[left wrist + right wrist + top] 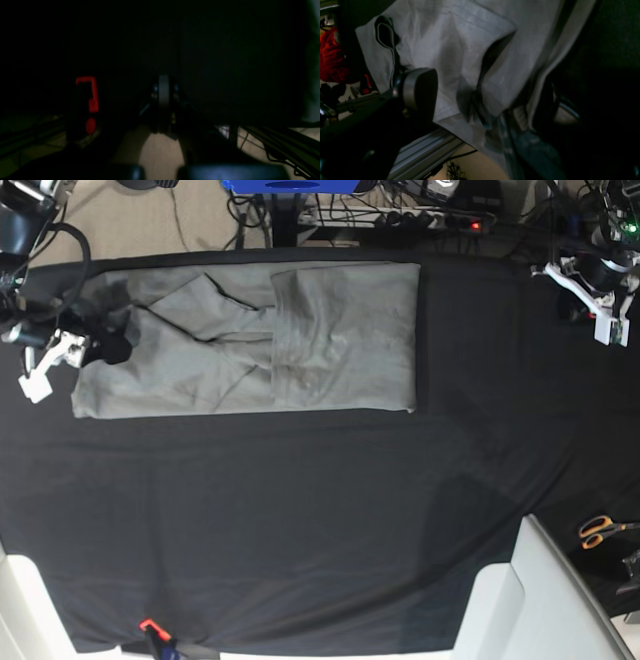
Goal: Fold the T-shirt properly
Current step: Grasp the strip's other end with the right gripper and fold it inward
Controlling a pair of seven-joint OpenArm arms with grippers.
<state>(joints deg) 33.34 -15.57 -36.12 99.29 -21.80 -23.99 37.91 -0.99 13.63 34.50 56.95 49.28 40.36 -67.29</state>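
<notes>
The grey T-shirt [300, 340] lies flat on the black table cloth [300, 510] at the back left, its sides folded in to a long rectangle. My right gripper [100, 348] sits at the shirt's left end. In the right wrist view that gripper [485, 95] stands open, its fingers [420, 87] wide apart over rumpled T-shirt fabric [460, 50] that hangs past the table edge. My left gripper [605, 305] is far off at the back right, away from the shirt. The dark left wrist view shows it [163, 100] shut on nothing.
Orange-handled scissors [600, 530] lie at the right edge beside a white surface [540, 600]. An orange clamp [150, 627] holds the cloth at the front. Cables and a power strip [440, 220] run behind the table. An aluminium rail [427, 150] passes under the shirt's edge.
</notes>
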